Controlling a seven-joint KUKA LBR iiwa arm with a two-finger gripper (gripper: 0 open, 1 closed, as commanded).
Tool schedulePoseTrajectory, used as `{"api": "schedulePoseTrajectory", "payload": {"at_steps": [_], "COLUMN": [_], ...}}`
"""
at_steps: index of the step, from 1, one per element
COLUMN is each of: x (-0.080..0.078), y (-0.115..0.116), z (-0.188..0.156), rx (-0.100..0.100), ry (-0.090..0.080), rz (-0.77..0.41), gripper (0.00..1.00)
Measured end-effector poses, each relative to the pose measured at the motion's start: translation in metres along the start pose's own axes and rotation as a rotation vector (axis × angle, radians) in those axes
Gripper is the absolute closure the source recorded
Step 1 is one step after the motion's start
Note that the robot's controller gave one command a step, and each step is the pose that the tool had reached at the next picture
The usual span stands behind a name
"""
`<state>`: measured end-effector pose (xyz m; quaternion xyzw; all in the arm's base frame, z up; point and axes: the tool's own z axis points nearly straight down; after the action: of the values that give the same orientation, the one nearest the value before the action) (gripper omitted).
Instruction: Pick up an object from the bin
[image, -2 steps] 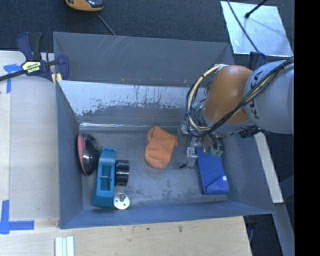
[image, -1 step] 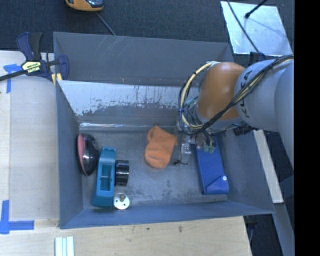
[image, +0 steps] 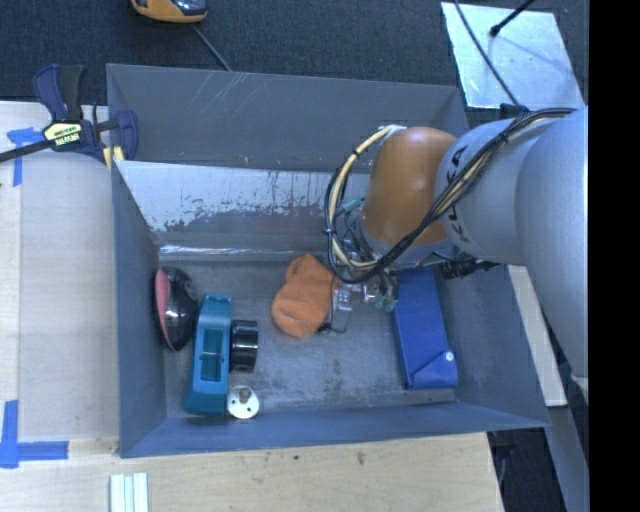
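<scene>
With the tool (image: 341, 306) low against the right edge of the orange lump (image: 298, 302) mid-frame, grip state impossible to tell, nothing looks lifted yet.

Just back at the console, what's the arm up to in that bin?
The gripper is low in the middle of the bin, at the right edge of an orange soft lump. Whether it grips the lump cannot be told. A flat blue pouch lies to its right; a blue tape dispenser and a red-and-black round thing lie left.
</scene>
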<state>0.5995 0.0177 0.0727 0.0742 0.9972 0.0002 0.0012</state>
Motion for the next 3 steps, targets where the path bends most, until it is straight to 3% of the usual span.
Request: {"api": "schedulePoseTrajectory", "payload": {"at_steps": [1, 2, 3], "x": [0.029, 0.029, 0.049], "y": [0.003, 0.003, 0.004], "z": [0.002, 0.002, -0.104], "rx": [0.0, 0.0, 0.0], "ry": [-0.002, -0.002, 0.0], "rz": [0.091, 0.091, 0.089], "gripper": [1.0, 1.0, 1.0]}}
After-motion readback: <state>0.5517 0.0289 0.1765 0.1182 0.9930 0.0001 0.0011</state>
